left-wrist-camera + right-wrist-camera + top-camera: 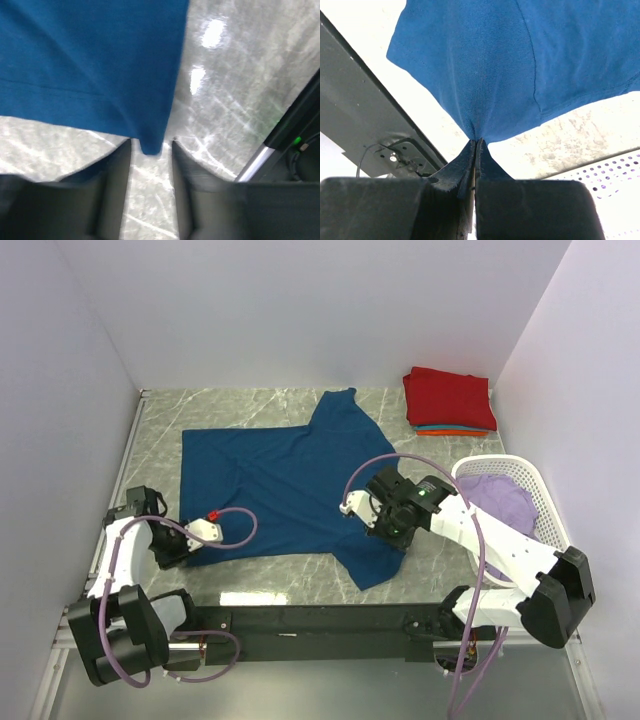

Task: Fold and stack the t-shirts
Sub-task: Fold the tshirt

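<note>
A blue t-shirt [285,480] lies spread on the marble table, one sleeve reaching toward the back. My left gripper [188,540] sits at the shirt's near left corner; in the left wrist view it [151,145] stands open with the corner of the blue t-shirt [151,142] hanging between the fingertips, untouched. My right gripper [378,523] is over the shirt's near right part. In the right wrist view it [476,141] is shut, pinching a bunched fold of the blue t-shirt [510,65], which pulls up into a peak.
A folded stack with a red shirt [450,398] on top lies at the back right corner. A white perforated basket [545,500] with a purple garment [497,497] stands on the right. The black rail [320,620] runs along the near edge.
</note>
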Robot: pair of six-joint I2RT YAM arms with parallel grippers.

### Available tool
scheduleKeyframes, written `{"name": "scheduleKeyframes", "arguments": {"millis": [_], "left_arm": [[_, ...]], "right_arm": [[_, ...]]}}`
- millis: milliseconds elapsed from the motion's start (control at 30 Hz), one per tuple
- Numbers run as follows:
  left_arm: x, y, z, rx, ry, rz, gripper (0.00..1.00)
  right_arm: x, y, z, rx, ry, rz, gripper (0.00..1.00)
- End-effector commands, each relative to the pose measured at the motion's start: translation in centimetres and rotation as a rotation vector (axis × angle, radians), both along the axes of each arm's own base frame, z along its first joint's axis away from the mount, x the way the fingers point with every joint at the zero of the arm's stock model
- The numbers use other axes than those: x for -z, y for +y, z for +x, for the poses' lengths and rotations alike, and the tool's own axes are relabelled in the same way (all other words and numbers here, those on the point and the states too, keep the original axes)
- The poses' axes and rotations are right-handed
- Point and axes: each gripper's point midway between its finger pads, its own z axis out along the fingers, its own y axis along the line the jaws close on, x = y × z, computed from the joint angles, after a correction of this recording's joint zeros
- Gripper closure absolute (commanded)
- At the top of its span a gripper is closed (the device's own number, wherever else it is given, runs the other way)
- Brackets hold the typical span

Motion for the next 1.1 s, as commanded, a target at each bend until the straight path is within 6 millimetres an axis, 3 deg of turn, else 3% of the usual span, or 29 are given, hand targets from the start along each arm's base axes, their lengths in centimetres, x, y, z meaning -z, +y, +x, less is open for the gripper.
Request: {"name": "scheduleKeyframes", "arguments": {"millis": [0,167,333,533,667,833,967,1000,1067], "left_arm": [[0.2,-0.9,-0.2,0.026,-0.026,-0.036,0.54],[-1.0,-1.7,-0.1,0.085,-0.102,-0.053,0.51],[-1.2,-2.2,-0.4,0.139,-0.061,-0.056,0.56],[0.6,-2.5,-0.6,0.168,0.071,-0.015,0.6],[2.2,-2.1,0.8,0.172,0.025,0.052,0.57],[3.6,-1.2,0.4,0.171,0.048,0.099,0.54],[4.1,-1.1,-0.6,0.193,0.074,0.105,0.65],[4.1,-1.1,-0.6,0.198,0.068,0.108,0.74],[4.6,-1.0,-0.9,0.201,0.066,0.121,0.79]], "right_arm": [[-1.2,-0.2,0.4,-0.013,-0.013,0.002,1.0],[-1.1,-0.1,0.5,-0.012,-0.004,-0.002,1.0],[-0.9,0.0,0.8,-0.006,-0.002,0.0,1.0],[-0.4,-0.5,1.1,0.01,0.008,-0.005,1.0],[-0.3,-0.7,1.2,0.014,0.014,-0.009,1.0],[-0.2,-1.1,1.2,0.017,0.017,-0.019,1.0],[-0.5,-1.2,1.2,0.018,0.014,-0.017,1.0],[-0.7,-1.1,1.3,0.018,0.012,-0.012,1.0],[-1.0,-1.0,1.3,0.019,0.009,-0.007,1.0]]}}
